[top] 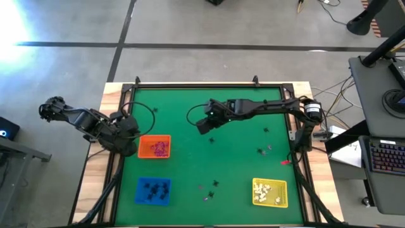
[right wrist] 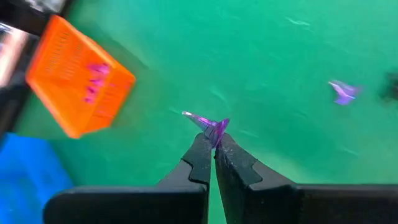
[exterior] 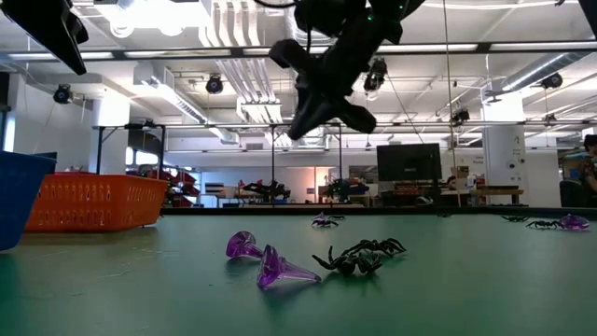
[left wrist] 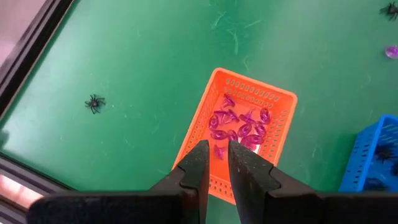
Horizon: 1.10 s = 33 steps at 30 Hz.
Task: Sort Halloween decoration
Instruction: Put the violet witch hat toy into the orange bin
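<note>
My right gripper (right wrist: 213, 138) hangs high over the middle of the green table (top: 190, 164) and is shut on a purple trinket (right wrist: 208, 123). It also shows from above (top: 205, 124) and from table height (exterior: 322, 107). My left gripper (left wrist: 217, 155) hovers over the near end of the orange tray (left wrist: 239, 134), its fingers a narrow gap apart and touching nothing. The orange tray (top: 155, 147) holds several purple trinkets (left wrist: 239, 124). Black ones lie in the blue tray (top: 153, 191) and white ones in the yellow tray (top: 270, 192). Loose purple cones (exterior: 280, 271) and a black spider (exterior: 359, 257) lie on the table. My right gripper pinches the purple trinket by its wider end (right wrist: 217, 129), only at the fingertips (right wrist: 202, 144). The trinket's thin pointed end (right wrist: 189, 115) sticks out beyond them. It is lifted clear of the table.
Loose black and purple trinkets are scattered over the middle and right of the table (top: 215, 183) (top: 269, 147) (top: 261, 151), and one spider (left wrist: 94, 102) lies near the left frame. A black metal frame (top: 202, 85) rims the table. A cable (top: 193, 114) loops by the right arm.
</note>
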{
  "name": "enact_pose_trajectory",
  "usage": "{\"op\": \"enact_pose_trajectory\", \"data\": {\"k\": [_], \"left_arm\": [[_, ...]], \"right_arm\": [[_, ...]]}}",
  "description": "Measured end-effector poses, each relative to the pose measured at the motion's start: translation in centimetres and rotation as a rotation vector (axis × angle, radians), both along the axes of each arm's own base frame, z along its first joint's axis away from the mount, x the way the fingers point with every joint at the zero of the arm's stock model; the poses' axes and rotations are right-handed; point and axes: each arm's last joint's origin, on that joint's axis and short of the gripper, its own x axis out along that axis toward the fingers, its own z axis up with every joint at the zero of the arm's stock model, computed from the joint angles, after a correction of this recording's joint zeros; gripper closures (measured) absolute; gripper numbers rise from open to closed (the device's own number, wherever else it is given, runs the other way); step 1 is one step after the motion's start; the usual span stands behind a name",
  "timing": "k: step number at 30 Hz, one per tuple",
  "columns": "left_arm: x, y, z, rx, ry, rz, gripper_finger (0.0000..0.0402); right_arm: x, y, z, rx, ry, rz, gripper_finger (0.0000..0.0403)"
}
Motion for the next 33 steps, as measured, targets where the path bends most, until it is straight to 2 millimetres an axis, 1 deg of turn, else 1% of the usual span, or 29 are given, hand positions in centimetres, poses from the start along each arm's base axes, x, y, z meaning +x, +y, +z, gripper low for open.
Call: {"op": "enact_pose_trajectory", "data": {"k": [7, 12, 16, 20, 24, 27, 30, 33], "left_arm": [[0.0, 0.0, 0.0, 0.025, 0.008, -0.037, 0.0361], [0.1, 0.0, 0.0, 0.026, 0.012, -0.037, 0.0361], [0.1, 0.0, 0.0, 0.043, 0.004, -0.03, 0.0361], [-0.1, 0.2, 0.1, 0.087, -0.001, -0.048, 0.0361], [-0.6, 0.4, -0.1, 0.129, 0.06, -0.088, 0.0361], [-0.8, 0.5, -0.3, 0.14, 0.107, -0.072, 0.0361], [-0.8, 0.5, -0.3, 0.115, 0.097, -0.022, 0.0361], [-0.6, 0.4, -0.3, 0.106, 0.078, -0.02, 0.0361]], "right_arm": [[1.8, 1.8, 0.9, 0.001, -0.175, 0.01, 0.0394], [4.1, 3.1, 0.1, 0.003, -0.21, 0.044, 0.0394], [6.4, 3.8, 0.1, -0.006, -0.239, 0.076, 0.0394], [9.3, 4.1, 0.5, -0.018, -0.29, 0.133, 0.0394], [12.3, 4.2, 1.0, -0.032, -0.356, 0.191, 0.0394], [14.3, 4.2, 1.0, -0.023, -0.397, 0.231, 0.0394], [15.7, 4.3, 0.9, -0.022, -0.407, 0.265, 0.0394], [16.5, 4.4, 1.1, -0.026, -0.387, 0.28, 0.0394]]}}
